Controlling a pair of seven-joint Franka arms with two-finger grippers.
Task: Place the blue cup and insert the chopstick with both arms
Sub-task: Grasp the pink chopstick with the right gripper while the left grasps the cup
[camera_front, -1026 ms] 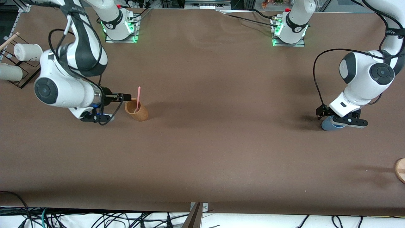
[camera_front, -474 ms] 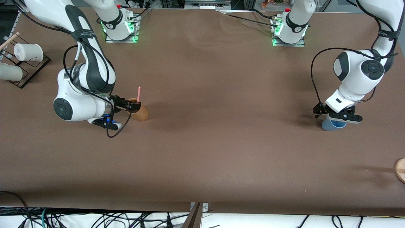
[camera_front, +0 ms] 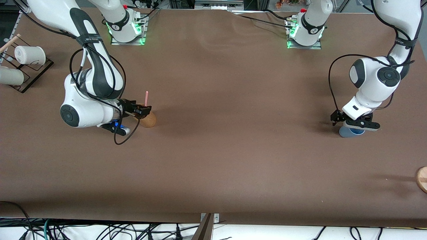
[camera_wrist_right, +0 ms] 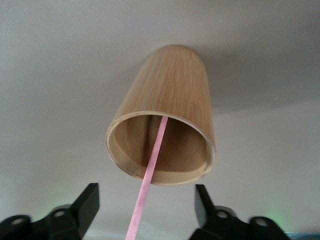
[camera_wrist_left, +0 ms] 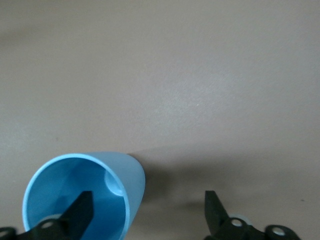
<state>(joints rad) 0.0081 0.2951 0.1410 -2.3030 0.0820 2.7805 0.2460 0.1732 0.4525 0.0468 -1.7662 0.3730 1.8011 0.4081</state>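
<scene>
Cables (camera_front: 100,230) hang along the table's (camera_front: 213,166) edge nearest the front camera, and a round wooden disc (camera_front: 422,179) pokes in at the edge on the left arm's end. Nothing else sits on the brown surface between that edge and the two cups.

Toward the left arm's end stands the blue cup (camera_front: 348,132) upright. The left gripper (camera_front: 356,124) is low over it with its jaws spread wide; in the left wrist view one finger (camera_wrist_left: 80,212) is inside the cup's (camera_wrist_left: 85,192) mouth and the other finger (camera_wrist_left: 216,212) is outside the wall, neither pressing on it.

Toward the right arm's end stands a tan cup (camera_front: 147,120) with the pink chopstick (camera_front: 145,99) leaning in it, its top sticking out above the rim. The right gripper (camera_front: 141,110) is still above that rim, jaws open on either side of the chopstick (camera_wrist_right: 147,180), holding nothing; the cup (camera_wrist_right: 165,120) is in the middle of the right wrist view.

Farther off, at the corner by the right arm's base, a black wire rack (camera_front: 28,71) holds white cups (camera_front: 29,55).
</scene>
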